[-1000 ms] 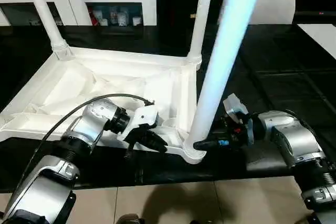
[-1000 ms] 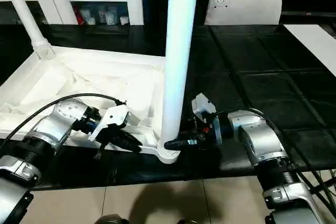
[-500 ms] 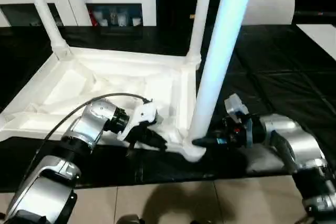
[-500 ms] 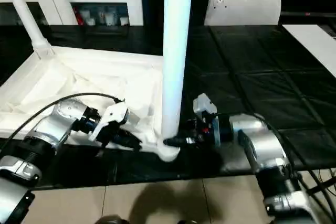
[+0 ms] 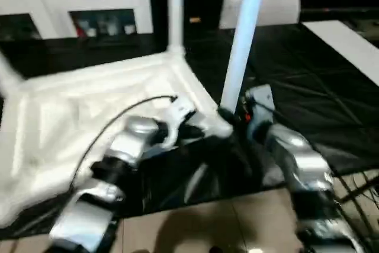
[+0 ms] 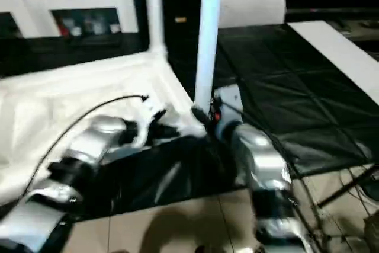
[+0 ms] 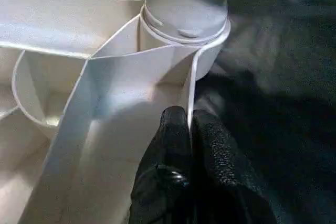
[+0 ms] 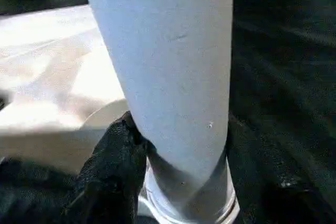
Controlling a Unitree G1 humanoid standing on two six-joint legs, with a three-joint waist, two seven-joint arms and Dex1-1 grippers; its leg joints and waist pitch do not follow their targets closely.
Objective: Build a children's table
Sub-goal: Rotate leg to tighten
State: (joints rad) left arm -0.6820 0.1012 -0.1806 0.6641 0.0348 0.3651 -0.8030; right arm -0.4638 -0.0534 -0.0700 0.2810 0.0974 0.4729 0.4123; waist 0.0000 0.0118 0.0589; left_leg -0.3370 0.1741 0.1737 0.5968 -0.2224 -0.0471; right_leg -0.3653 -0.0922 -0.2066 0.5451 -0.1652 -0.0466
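Lying upside down on the dark worktable point(image 5: 331, 81), the white table top point(image 5: 77, 105) is carrying upright legs in its sockets. Left gripper point(image 7: 190, 124) is pinching the thin rim wall just beside the near corner socket point(image 7: 184, 35). Right gripper point(image 8: 126, 145) is clamping the near leg point(image 5: 240, 51) just above that socket.

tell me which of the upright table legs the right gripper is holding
The near-corner leg, the one closest to the robot. The right gripper clasps its base just above the socket; the other two legs stand untouched at the far corners.
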